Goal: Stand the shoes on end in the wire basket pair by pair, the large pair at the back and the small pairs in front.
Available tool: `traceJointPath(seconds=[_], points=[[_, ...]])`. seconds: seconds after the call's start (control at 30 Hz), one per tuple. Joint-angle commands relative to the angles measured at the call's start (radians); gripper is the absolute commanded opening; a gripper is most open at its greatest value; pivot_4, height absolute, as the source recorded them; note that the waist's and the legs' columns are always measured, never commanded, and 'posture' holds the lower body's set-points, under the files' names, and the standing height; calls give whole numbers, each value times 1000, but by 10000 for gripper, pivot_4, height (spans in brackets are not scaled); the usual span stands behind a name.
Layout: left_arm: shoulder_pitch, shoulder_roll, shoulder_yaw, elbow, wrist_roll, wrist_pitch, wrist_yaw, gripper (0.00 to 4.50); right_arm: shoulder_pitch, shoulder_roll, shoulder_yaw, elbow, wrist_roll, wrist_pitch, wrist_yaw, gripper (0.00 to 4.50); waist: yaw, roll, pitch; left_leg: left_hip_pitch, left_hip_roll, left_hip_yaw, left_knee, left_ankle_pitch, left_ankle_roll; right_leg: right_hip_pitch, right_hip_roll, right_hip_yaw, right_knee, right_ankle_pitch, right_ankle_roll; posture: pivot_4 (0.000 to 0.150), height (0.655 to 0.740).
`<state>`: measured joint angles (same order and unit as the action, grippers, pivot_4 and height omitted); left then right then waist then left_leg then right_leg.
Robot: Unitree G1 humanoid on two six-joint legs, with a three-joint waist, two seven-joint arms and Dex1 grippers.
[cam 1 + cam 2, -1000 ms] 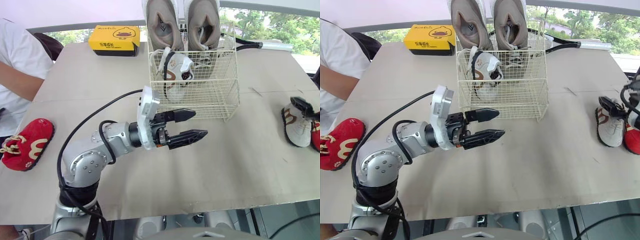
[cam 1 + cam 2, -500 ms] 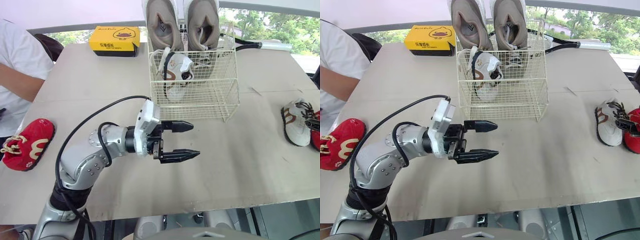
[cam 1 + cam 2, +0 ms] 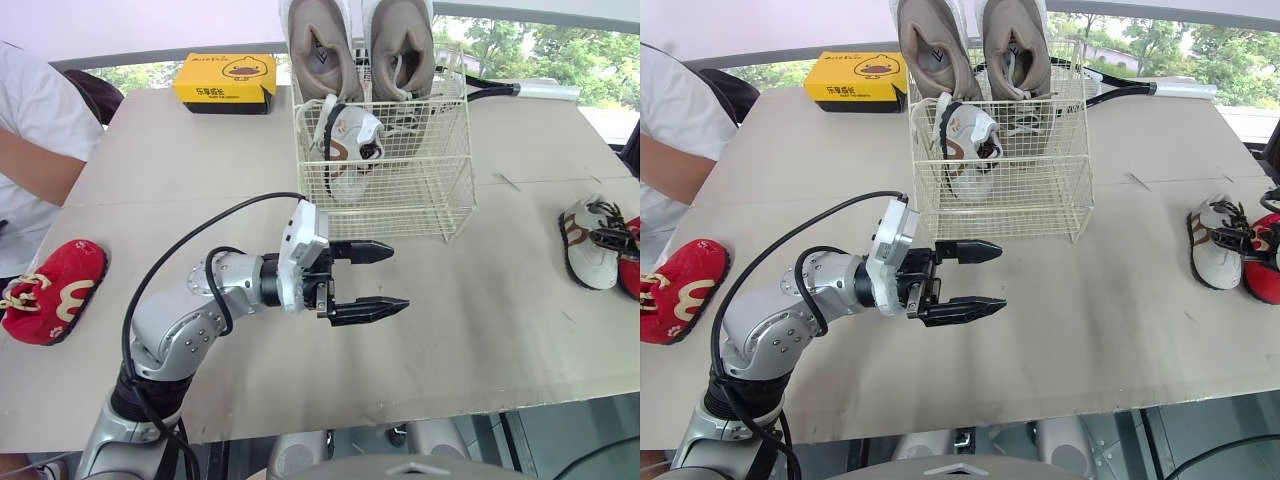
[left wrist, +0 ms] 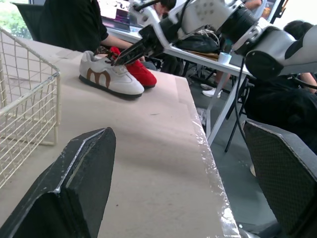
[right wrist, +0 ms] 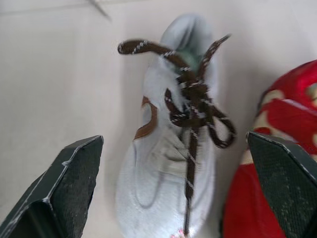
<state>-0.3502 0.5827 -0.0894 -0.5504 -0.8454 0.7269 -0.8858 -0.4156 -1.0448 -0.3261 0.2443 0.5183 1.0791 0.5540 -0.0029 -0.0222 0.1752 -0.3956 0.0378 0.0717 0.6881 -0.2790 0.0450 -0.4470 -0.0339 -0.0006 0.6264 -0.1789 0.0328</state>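
Backing the left hand [image 3: 398,275] off the wire basket [image 3: 420,200], fingers apart and empty, while the right hand [image 5: 174,139] comes over the white shoe [image 3: 585,245].

A second ago the left hand sat close under the basket front; now it hangs lower and clear, with the basket beside its fingers. The right hand has shifted from above the white shoe to straddling it, fingers wide apart and not yet clamped. A red shoe [image 3: 631,260] touches the white one on the hand's outer side. The basket holds the large pair [image 3: 325,45] upright at the back and 1 small white shoe [image 3: 345,150] in front, so this looks like its mate's pickup. The bench [image 3: 480,320] edge runs close beyond the red shoe, leaving little margin there. Open bench lies between the 2 hands. The second red shoe [image 3: 55,285] lies far to the left of the left hand.
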Motion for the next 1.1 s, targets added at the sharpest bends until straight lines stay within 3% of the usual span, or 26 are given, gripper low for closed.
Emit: traceJointPath(seconds=[0.03, 0.07, 0.13, 0.27, 0.43, 0.53, 0.63, 0.7, 0.8, 0.9, 1.03, 1.1], points=[[-15, -1, 4, -41, -3, -11, 7, 44164, -81, 1, 82, 93, -73, -73, 35, 45000, -3, 0, 0, 0, 0, 0, 0, 0, 0, 0, 0, 0, 0, 0, 0, 1500, 7400], [-17, -1, 3, -42, -3, -10, 8, 45000, -105, 5, 117, 131, -98, -96, 46, 41076, -5, 0, 0, 0, 0, 0, 0, 0, 0, 0, 0, 0, 0, 0, 0, 1500, 7400], [-19, 0, 4, -46, -4, -8, 13, 45000, -153, 17, 168, 204, -139, -133, 62, 38844, -7, 0, 0, 0, 0, 0, 0, 0, 0, 0, 0, 0, 0, 0, 0, 1500, 7400], [-18, 6, 12, -49, -7, -5, 22, 45000, -221, 28, 236, 297, -202, -197, 110, 20060, -9, 0, 0, 0, 0, 0, 0, 0, 0, 0, 0, 0, 0, 1, -1, 1500, 7400], [-17, 10, 19, -50, -18, 1, 27, 45000, -203, 33, 217, 290, -219, -242, 136, 173, -8, 0, 0, 0, 0, 0, 0, 0, 0, 0, 0, 0, 0, 2, -2, 1500, 7400], [-17, 17, 24, -43, -22, 0, 20, 45000, -161, 47, 87, 162, -152, -236, 107, 173, -8, 0, 0, 0, 0, 0, 0, 0, 0, 0, 0, 0, 0, 1, -2, 1500, 7400], [-7, 21, 37, -39, -35, -2, 19, 45000, -108, 110, -88, -129, -26, -190, 81, 173, -12, 1, 0, 0, 0, 0, 0, 0, 0, 0, 0, 0, 0, 1, -1, 1500, 7400], [1, 8, 53, -41, -58, 5, 45, 45000, -122, 192, -174, -356, 78, -137, 12, 173, -17, 2, 0, 0, 1, 0, -1, 0, 0, -1, 1, 1, 1, 1, 0, 1500, 7400], [10, -2, 70, -44, -75, 7, 74, 45000, -188, 325, -223, -526, 169, -141, -101, 173, -14, 1, 0, 1, 3, -2, -1, 0, 0, -2, 3, 0, 2, 0, 1, 1500, 7400], [58, -49, 126, -71, -85, -24, 170, 45000, -309, 504, -111, -668, 174, -256, -203, 173, -14, 1, 0, 0, 4, -3, -1, 0, -1, -1, 4, -1, 2, 0, 0, 1500, 7400], [176, -86, 209, -149, -99, -49, 283, 45000, -384, 696, 126, -572, -64, -577, -257, 173, -21, 1, 0, 0, 2, 0, -1, 0, -1, -2, 2, 2, 2, 3, -3, 1500, 7400], [222, -94, 228, -202, -147, -42, 332, 45000, -399, 784, 159, -477, -139, -737, -291, 173, -12, 1, -1, 0, 2, 0, -1, 0, -1, -2, 1, 1, 2, 3, -4, 1500, 7400]])
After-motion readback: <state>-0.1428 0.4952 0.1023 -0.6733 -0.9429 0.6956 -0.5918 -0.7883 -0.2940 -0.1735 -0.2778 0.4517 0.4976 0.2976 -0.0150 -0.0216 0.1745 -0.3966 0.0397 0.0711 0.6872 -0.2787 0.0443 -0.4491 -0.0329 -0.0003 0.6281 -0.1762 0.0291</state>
